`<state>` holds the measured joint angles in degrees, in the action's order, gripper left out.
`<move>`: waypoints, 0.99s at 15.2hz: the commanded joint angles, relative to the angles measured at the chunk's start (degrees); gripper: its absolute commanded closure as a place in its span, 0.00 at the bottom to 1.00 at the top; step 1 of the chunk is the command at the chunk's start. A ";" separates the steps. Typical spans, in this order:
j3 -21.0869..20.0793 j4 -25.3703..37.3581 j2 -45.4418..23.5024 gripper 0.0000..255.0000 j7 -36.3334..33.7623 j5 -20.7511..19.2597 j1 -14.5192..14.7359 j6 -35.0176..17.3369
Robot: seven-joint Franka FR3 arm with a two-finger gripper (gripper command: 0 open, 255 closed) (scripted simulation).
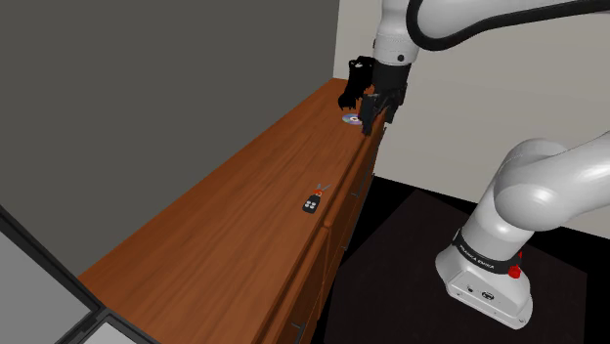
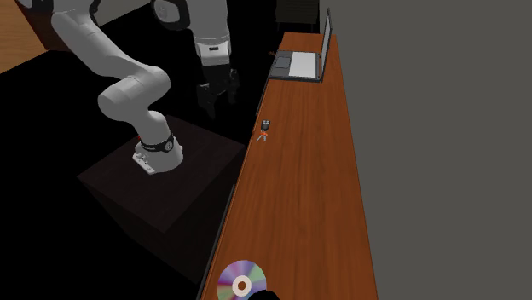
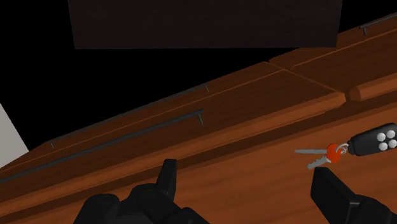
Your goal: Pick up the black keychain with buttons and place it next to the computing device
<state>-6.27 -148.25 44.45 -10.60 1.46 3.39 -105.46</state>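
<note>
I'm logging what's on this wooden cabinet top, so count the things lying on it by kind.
laptop: 1
keychain: 1
disc: 1
black object beside the disc, kind unclear: 1
Total: 4

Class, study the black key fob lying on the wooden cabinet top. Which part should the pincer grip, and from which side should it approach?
Grip the black fob body across its two long edges, probably coming straight down from above: it lies flat on the cabinet top, and the thin keys trail loosely off one end.
</note>
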 commanded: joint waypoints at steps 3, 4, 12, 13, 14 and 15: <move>-4.60 -1.63 -3.56 0.00 -6.40 3.61 1.73 -5.20; -5.78 -1.84 -4.67 0.00 -7.96 4.45 2.12 -6.55; -15.35 -0.35 -16.87 0.00 -20.53 9.12 4.07 -17.87; -16.56 0.22 -18.75 0.00 -22.18 9.31 4.09 -19.29; -17.77 0.88 -20.70 0.00 -23.87 9.37 4.08 -20.69; -18.97 1.61 -22.71 0.00 -25.60 9.30 4.00 -22.07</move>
<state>-24.11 -147.02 23.80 -34.51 10.70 7.47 -125.73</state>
